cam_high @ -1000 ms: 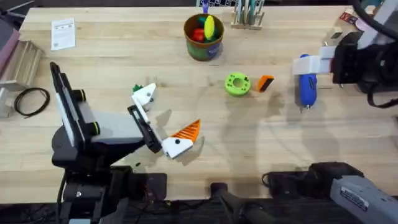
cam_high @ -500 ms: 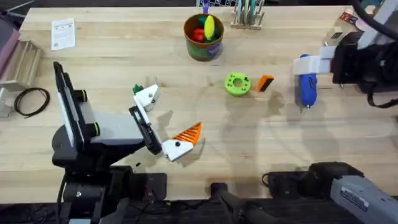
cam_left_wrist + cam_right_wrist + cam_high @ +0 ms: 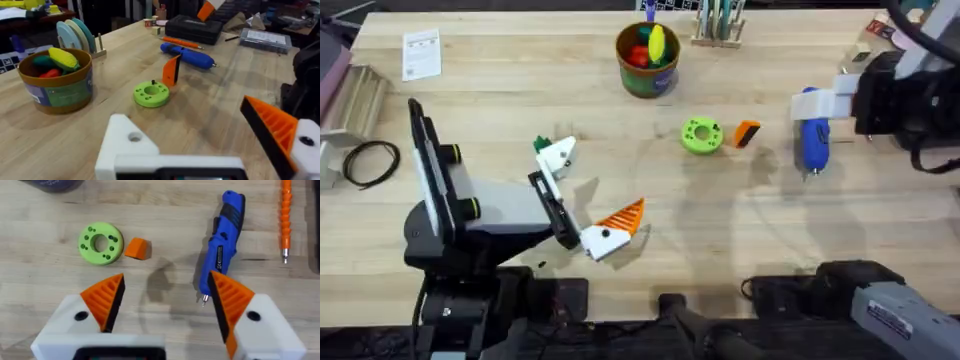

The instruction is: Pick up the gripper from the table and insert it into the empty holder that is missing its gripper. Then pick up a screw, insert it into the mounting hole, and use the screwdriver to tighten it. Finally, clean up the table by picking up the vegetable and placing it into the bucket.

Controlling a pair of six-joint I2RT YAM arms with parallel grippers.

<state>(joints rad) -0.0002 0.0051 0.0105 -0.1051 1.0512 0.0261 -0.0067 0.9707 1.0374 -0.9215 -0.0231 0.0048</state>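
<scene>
Nothing done yet — orange gripper finger (image 3: 747,133) lies beside the green disc (image 3: 700,135).
Left gripper (image 3: 582,195) wide, one holder (image 3: 131,145) bare; right gripper (image 3: 165,302) wide, empty.

The pale wooden table (image 3: 740,230) is showing a smooth, lightly grained butcher-block surface with a soft matt sheen. The chunky bright-blue plastic screwdriver (image 3: 222,240) is looking glossy, with a thin bare metal bit at its tip, while the small orange wedge-shaped plastic gripper (image 3: 747,133) and the flat round bright-green plastic disc (image 3: 700,135) are looking matt. The white blocky plastic holder (image 3: 131,147) is looking matt and smooth around its dark round mounting hole (image 3: 134,136).
</scene>
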